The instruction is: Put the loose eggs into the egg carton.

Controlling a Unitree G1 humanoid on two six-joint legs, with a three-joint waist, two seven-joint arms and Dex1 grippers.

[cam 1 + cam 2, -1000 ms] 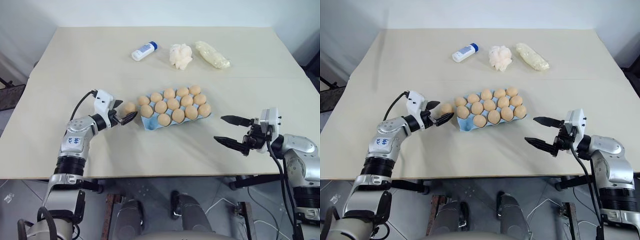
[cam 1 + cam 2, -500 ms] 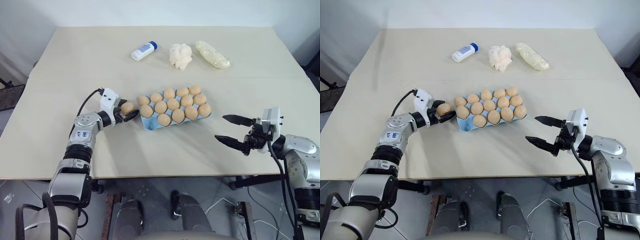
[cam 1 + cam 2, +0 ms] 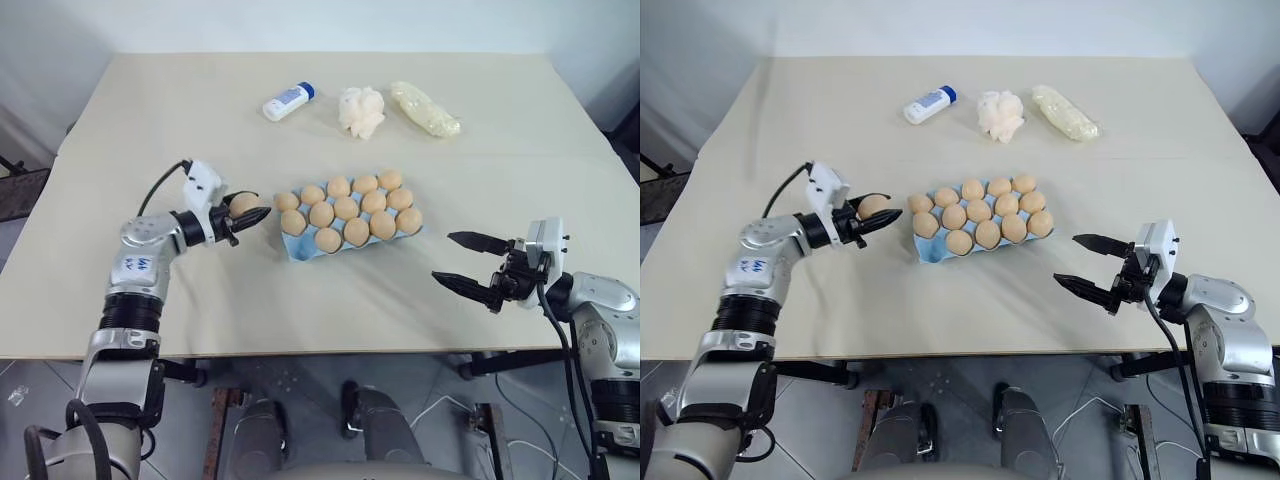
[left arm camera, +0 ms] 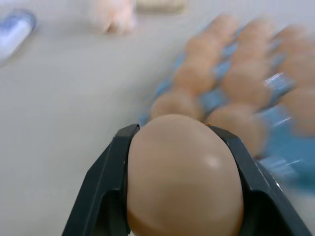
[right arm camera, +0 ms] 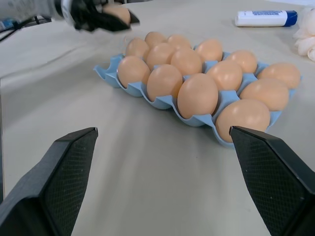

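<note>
- Pinching one egg (image 3: 242, 205) in the left gripper (image 3: 256, 206), black fingers pressed against both its sides, hanging above the table (image 3: 150, 120) just left of the carton (image 3: 300, 249).
- Risking a slip here: gripping a smooth round shell along two narrow fingers only, and probably dropping and cracking it with any jerk on the way across.
- Risking a crushed shell as well by squeezing any tighter.
- Aiming, most likely, for what looks like the one bare cup at the carton's near left corner, with all the other cups already filled.
- Possibly knocking the neighbouring eggs or shoving the light tray by coming in too low.
- Possibly leaving the egg perched on a ridge and rolling off by letting go too high or off-centre.
- Keeping the right gripper (image 3: 443, 256) empty, fingers spread wide, well to the right of the carton, so not bracing the tray against a push.
</note>
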